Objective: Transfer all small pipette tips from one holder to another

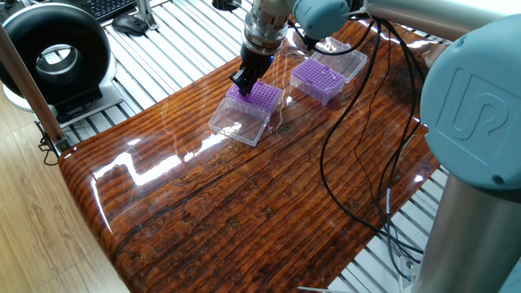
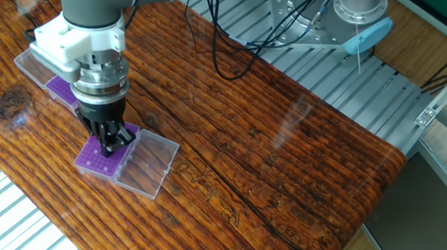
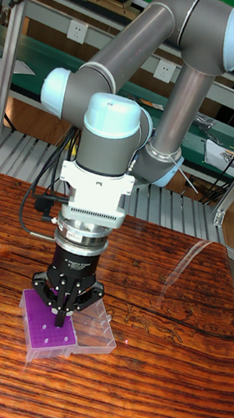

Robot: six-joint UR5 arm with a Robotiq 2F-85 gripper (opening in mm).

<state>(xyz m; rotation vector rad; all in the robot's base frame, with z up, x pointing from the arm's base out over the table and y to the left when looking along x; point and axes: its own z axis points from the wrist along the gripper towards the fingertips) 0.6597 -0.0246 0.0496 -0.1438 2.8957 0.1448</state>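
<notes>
Tabletop point(image 2: 287, 148): gripper point(image 3: 60, 314) jaws over purple holder point(image 3: 45, 332).

Glossy wooden table point(image 1: 244, 203); clear plastic lid point(image 2: 147, 164).

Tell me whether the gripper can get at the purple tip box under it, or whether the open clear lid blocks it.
Probably yes. The gripper hangs right over the purple tip box, fingertips down at its top. The clear lid lies folded flat beside the box, not over it, so nothing seems to be in the way.
</notes>
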